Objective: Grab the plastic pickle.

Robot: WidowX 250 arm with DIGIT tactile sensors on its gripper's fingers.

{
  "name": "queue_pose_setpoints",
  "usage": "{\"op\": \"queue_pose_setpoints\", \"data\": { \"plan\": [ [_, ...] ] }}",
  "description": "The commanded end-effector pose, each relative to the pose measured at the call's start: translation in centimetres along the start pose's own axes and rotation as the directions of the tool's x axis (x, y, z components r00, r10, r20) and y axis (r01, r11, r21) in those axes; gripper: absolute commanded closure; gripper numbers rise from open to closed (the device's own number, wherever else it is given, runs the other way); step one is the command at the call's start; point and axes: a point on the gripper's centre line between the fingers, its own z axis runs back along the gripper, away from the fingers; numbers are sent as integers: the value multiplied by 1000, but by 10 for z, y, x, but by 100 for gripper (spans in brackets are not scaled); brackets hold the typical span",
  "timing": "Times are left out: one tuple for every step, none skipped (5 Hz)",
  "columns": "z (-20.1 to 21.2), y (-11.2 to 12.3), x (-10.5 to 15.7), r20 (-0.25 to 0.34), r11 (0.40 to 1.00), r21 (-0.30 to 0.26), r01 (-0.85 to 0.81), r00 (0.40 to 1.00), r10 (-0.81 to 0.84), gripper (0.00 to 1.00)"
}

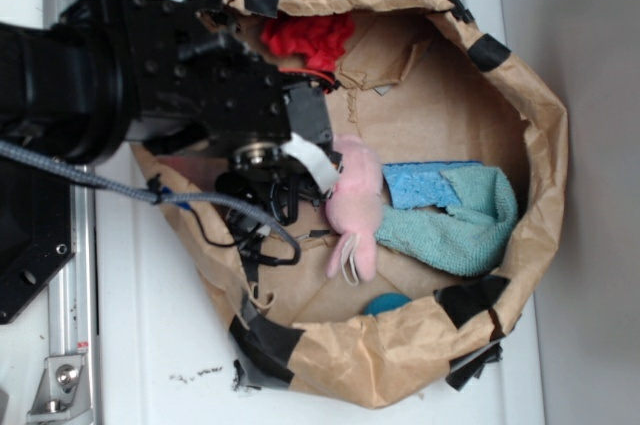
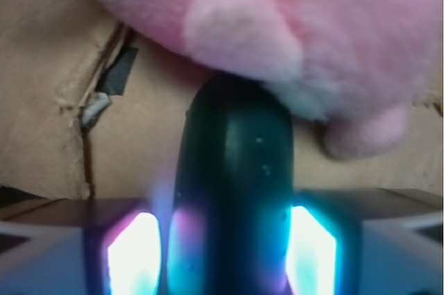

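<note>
The plastic pickle (image 2: 236, 149) is a dark teal-green oblong with tiny pale dots. In the wrist view it runs straight up the middle, and its far end butts against the pink plush (image 2: 291, 24). My gripper (image 2: 222, 239) is shut on it, with a glowing pad (image 2: 132, 253) close on each side. In the exterior view my gripper (image 1: 290, 190) reaches down into the brown paper bag (image 1: 540, 135), just left of the pink plush (image 1: 355, 210). The arm hides the pickle there.
Inside the bag lie a blue sponge (image 1: 425, 185), a light teal cloth (image 1: 465, 230), a red cloth (image 1: 308, 40) at the top and a small teal-blue ball (image 1: 388, 303) near the lower rim. The bag's cardboard floor (image 2: 48, 100) has a taped tear.
</note>
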Motion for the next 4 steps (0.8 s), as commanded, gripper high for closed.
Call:
{"op": "queue_pose_setpoints", "data": {
  "plan": [
    [73, 9, 26, 97, 987, 74, -141, 986, 134, 100],
    [124, 12, 41, 180, 954, 33, -298, 941, 288, 100],
    [165, 6, 47, 176, 918, 11, -397, 904, 389, 100],
    [152, -5, 39, 144, 861, 19, -508, 854, 500, 100]
  ]
}}
